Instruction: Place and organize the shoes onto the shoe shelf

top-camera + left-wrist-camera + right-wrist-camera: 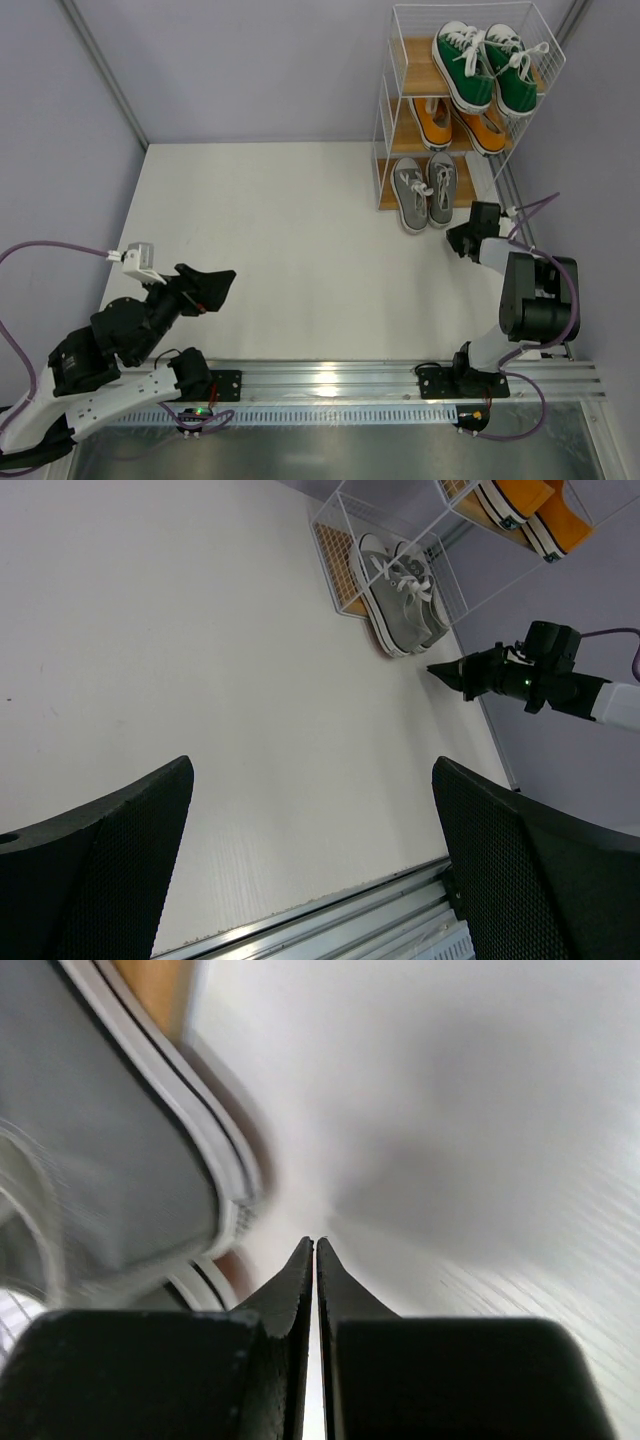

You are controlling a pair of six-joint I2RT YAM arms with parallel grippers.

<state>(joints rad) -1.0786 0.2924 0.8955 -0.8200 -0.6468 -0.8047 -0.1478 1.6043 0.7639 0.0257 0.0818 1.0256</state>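
One grey pair (425,190) on bottom shelf (385,196), near pressed-together right end effector (455,240), left end effector (218,285) spread

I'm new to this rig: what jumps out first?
The shoe shelf at the far right, fully loaded: green sneakers on top, orange sneakers in the middle, grey sneakers at the bottom. The right gripper, shut, points at the grey pair; the left gripper hangs open over the table.

The white wire shoe shelf (384,112) stands just beyond the right gripper (452,240), one pair per board. The green shoes (485,66) sit on top, the orange shoes (460,124) in the middle, and the grey shoes (425,190) lowest, heels nearest its tips.
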